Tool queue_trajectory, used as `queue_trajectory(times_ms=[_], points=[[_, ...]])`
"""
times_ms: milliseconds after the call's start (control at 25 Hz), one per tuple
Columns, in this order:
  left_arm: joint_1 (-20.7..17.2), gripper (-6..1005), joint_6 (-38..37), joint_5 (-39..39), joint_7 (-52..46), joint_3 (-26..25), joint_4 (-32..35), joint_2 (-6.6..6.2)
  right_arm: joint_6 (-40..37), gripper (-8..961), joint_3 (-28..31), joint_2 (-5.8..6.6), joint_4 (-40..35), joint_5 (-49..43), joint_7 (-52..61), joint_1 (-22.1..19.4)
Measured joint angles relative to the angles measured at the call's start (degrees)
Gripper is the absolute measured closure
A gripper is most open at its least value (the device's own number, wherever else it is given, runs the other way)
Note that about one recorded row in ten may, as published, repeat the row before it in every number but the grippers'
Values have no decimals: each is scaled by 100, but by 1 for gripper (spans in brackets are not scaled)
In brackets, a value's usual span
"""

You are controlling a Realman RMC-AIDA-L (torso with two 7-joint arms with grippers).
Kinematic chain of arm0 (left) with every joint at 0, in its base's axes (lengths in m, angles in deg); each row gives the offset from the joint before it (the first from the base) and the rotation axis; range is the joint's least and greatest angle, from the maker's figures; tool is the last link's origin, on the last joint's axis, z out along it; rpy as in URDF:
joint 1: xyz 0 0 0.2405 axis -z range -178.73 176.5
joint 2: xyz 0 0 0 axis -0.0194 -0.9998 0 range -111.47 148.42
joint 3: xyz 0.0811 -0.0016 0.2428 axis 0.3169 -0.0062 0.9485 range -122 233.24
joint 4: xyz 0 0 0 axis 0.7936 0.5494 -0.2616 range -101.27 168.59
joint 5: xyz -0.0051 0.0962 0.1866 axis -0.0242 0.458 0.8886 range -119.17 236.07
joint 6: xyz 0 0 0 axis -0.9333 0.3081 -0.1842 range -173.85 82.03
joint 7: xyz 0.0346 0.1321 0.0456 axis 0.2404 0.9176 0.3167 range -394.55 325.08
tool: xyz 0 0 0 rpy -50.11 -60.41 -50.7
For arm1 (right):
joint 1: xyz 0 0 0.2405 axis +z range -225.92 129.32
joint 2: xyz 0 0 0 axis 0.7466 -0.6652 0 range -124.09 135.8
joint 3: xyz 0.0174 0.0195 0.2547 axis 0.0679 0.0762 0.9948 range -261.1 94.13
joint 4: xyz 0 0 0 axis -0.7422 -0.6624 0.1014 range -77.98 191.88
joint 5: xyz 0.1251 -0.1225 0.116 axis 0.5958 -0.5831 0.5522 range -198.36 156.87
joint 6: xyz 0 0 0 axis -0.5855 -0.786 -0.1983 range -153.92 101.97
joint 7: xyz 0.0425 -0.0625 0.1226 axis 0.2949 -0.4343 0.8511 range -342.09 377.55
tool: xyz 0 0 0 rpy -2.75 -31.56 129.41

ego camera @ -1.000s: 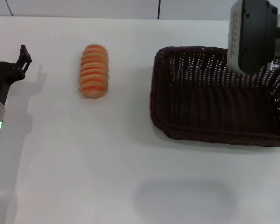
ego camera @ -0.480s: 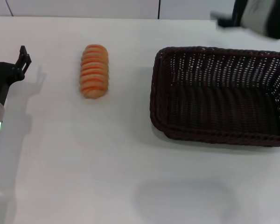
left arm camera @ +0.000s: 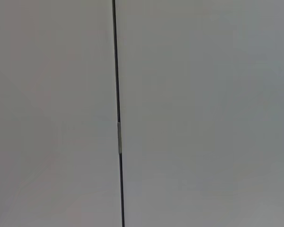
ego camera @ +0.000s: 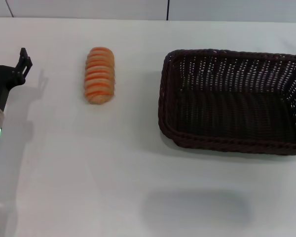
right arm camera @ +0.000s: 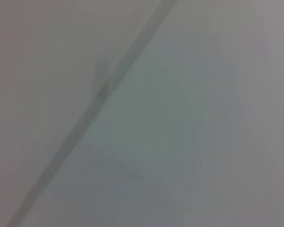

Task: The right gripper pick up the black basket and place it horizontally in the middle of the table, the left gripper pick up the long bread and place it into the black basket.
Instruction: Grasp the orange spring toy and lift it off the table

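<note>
A: Surface first?
B: White table [ego camera: 113, 163], plain and matte, fills nearly the whole head view. One soft grey shadow patch on it, on the near side of the black basket. Past the table's far edge there's a pale wall with a dark vertical seam.

A: Wrist cams?
B: Left wrist view is only a flat grey-white panel with a thin dark seam running straight through it. Right wrist view is a blurred grey surface crossed by a diagonal dark line. No task things in either.

A: Next biggest?
B: Black basket [ego camera: 232, 98], dark woven wicker with a braided rim, sitting flat on the table at the right side, long side running across the view. Its right end is cut off by the frame edge. Nothing inside it.

A: Bread?
B: Long bread [ego camera: 99, 75], orange and tan stripes, lies on the table well to the left of the basket, apart from it, long axis pointing away from the robot. Nothing touches it.

A: Grippers?
B: Left gripper [ego camera: 22, 61] sits far left of the basket, beyond the bread, low over the table, holding nothing; the claw is open. Right gripper isn't visible in any view.
</note>
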State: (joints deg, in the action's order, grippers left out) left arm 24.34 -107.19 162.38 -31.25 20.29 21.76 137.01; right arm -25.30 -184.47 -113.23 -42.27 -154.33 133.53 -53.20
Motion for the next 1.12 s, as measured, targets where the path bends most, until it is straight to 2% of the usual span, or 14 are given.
queue_trajectory(times_ms=[80, 120, 160, 280, 320, 360, 440, 520, 560, 680, 720, 760, 920, 1120], points=[[-2, 136, -1, -1, 11, 0, 3, -2, 923, 113, -364, 8, 135, 10, 111, -368], [-2, 137, -1, -1, 11, 0, 3, -2, 1976, 113, -734, 12, 360, -9, 361, -697], [-2, 137, -8, 2, 23, 0, 4, -3, 1976, 113, -734, 12, 360, -9, 361, -697], [1, 137, -20, 5, 25, 0, 3, -4, 3259, 113, -1042, 6, 861, -26, 1165, -934], [4, 137, -35, 6, 25, 0, 3, -5, 3857, 113, -1127, 19, 1313, -46, 1970, -982], [7, 137, -44, 6, 25, 0, 4, -6, 3857, 113, -1127, 19, 1313, -46, 1970, -982], [16, 137, -63, 10, 25, 6, 4, -7, 4383, 113, -1166, 33, 1854, -54, 2932, -991], [25, 137, -92, 12, 25, 26, 3, -6, 5148, 113, -1252, 23, 2791, -30, 4111, -974], [30, 137, -106, 14, 27, 38, 3, -7, 5148, 113, -1252, 23, 2791, -30, 4111, -974], [37, 137, -151, 23, 28, 60, -15, -6, 6023, 113, -1381, -8, 3803, 143, 5010, -906], [38, 137, -196, 29, 29, 92, -42, -6, 6606, 113, -1524, -10, 4473, 416, 5308, -801], [38, 137, -196, 29, 29, 92, -42, -6, 6606, 113, -1524, -10, 4473, 416, 5308, -801], [53, 137, -314, 29, -14, 408, -102, -3, 7460, 113, -1934, -7, 5537, 1116, 5338, -636], [110, 136, -340, 33, 14, 973, -216, 8, 7439, 113, -2094, -6, 5798, 1806, 5345, -623]])
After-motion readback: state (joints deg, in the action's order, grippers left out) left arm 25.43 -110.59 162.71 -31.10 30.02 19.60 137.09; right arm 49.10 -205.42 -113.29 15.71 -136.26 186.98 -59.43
